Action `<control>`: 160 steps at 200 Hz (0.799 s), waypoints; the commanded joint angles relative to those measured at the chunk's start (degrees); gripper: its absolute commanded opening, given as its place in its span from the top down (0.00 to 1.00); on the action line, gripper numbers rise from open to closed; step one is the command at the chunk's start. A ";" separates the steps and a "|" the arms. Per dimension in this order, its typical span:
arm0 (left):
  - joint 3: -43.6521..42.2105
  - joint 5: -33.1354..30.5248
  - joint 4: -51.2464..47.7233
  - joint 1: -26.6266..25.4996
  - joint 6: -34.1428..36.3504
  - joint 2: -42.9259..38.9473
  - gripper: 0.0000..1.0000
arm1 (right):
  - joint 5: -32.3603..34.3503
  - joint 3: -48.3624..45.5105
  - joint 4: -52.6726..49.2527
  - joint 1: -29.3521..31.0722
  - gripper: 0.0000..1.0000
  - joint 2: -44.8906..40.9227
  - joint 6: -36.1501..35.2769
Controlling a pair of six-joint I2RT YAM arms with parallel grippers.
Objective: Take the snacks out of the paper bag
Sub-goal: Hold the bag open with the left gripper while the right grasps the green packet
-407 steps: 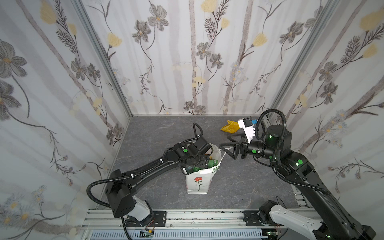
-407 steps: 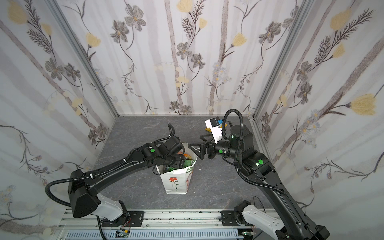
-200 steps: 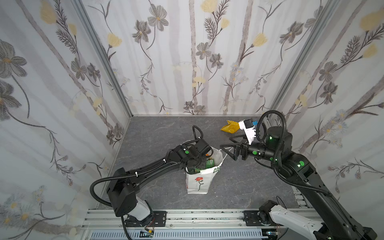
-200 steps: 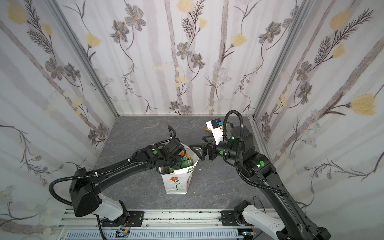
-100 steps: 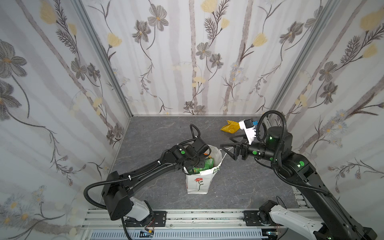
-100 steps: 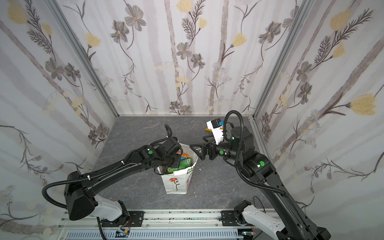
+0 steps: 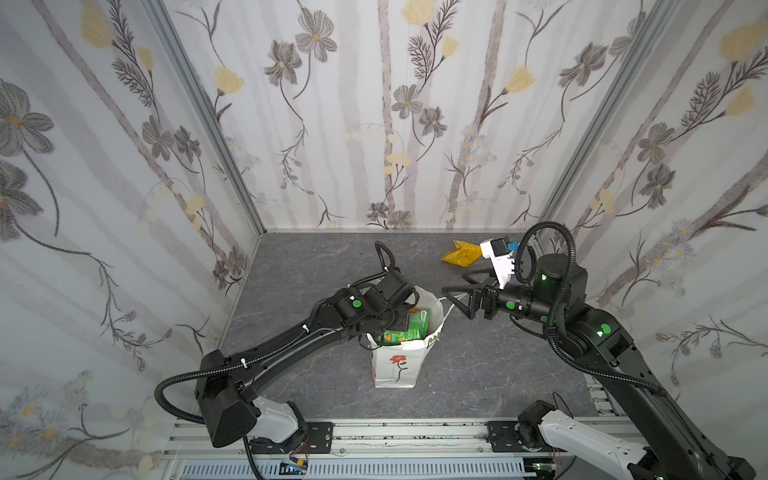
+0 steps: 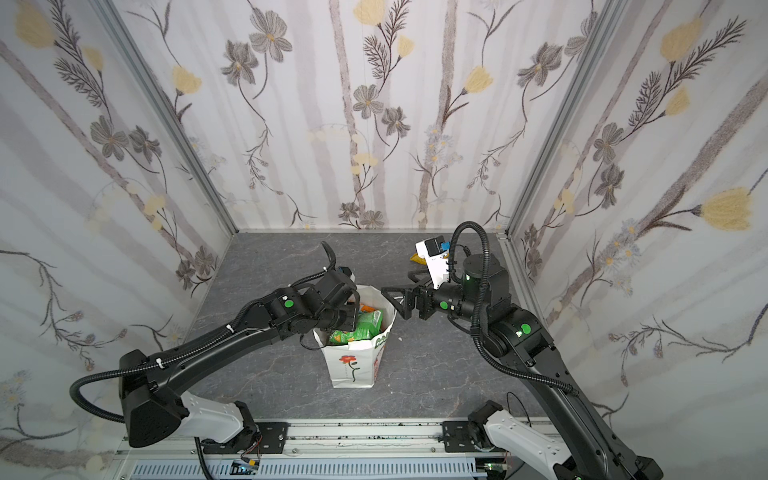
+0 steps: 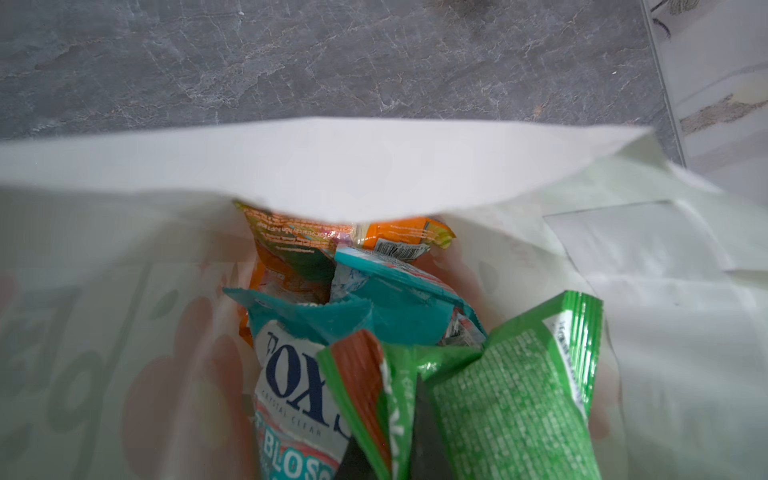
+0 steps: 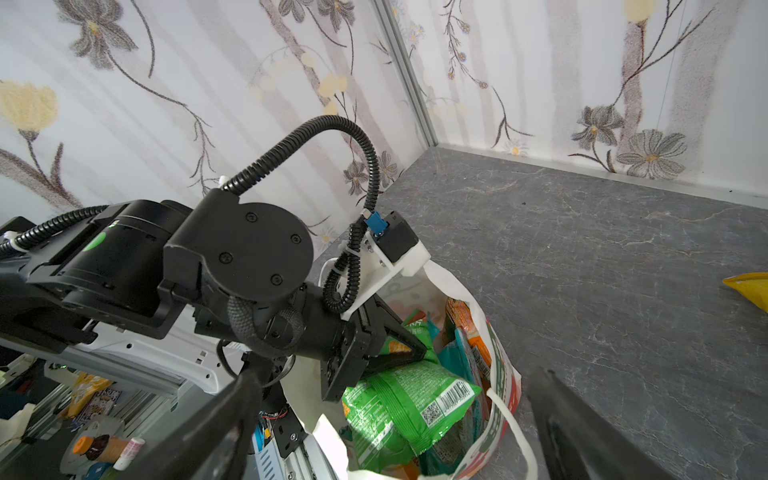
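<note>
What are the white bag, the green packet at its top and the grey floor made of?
The white bag looks like matte paper: sharp creases, stiff folded rim. The green packet seems to be thin plastic or foil film: glossy, crinkled, with a ribbed crimped end seal. The grey floor looks like matte veined stone or slate, though it could equally be a printed sheet.

Green packet point(image 7: 417, 323) inside paper bag point(image 7: 409, 368)

L claw point(image 7: 400, 322), green pkt point(image 7: 417, 321): slightly up

Left claw point(image 7: 400, 321) pinched, right claw point(image 7: 456, 304) agape.
</note>
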 commanded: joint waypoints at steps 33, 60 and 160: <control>2.03 -0.22 -0.30 -0.08 1.04 -2.08 1.00 | 1.04 -0.14 1.91 0.09 0.01 -0.02 0.06; 3.04 -0.33 -0.73 -0.10 1.24 -2.60 1.00 | 1.39 -0.04 2.10 0.06 0.01 -0.02 0.24; 6.70 1.00 -0.82 -0.10 4.66 -6.26 1.00 | 5.62 0.12 4.86 -0.03 0.01 -0.75 2.34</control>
